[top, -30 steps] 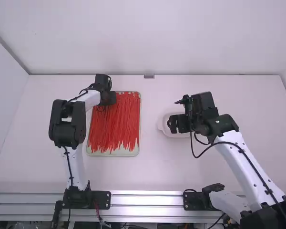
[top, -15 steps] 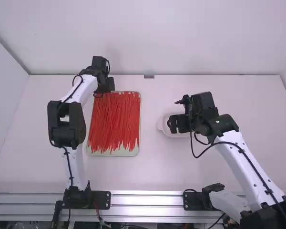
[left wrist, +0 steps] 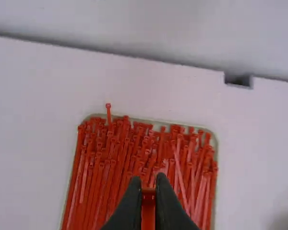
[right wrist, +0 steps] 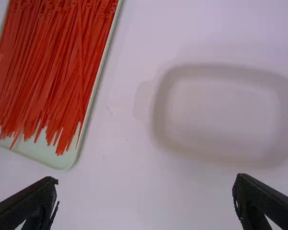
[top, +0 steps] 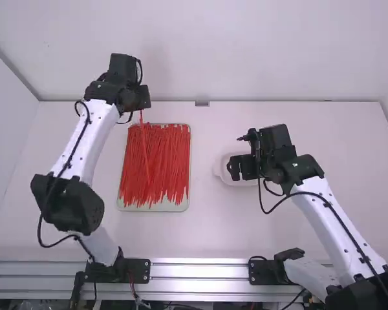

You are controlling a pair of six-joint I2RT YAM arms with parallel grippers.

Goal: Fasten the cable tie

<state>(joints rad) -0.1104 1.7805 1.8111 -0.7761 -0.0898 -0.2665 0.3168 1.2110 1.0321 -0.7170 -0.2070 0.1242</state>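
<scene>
Finds the tray (top: 152,207) flat on the desk (top: 310,129), loaded with a dense pile (top: 156,165) of red ties laid lengthwise, near edge to far edge. Confirms the same tray (left wrist: 93,117) and pile (left wrist: 149,148) in the left wrist view, ends of the ties bunched along the tray's far rim.

Locates the left fingers (top: 140,108) raised above the tray's far edge, toward its left corner. Confirms in the left wrist view both fingers (left wrist: 133,203) pinched together on a single tie (left wrist: 147,215), with a red strip showing between the tips. Traces that tie (top: 144,132) in the high view, hanging down from the fingers across the tray's far edge and over the pile. Cannot tell whether its lower end touches the pile.

Places a white dish (top: 220,171) on the desk to the right of the tray, apart from it and partly covered by the right arm in the high view. Locates the right fingers (top: 238,166) above that dish, well apart from the tray. Confirms in the right wrist view the fingers (right wrist: 29,203) spread wide and gripping nothing, with the dish (right wrist: 156,110) and the tray's near right corner (right wrist: 53,159) beyond them.
</scene>
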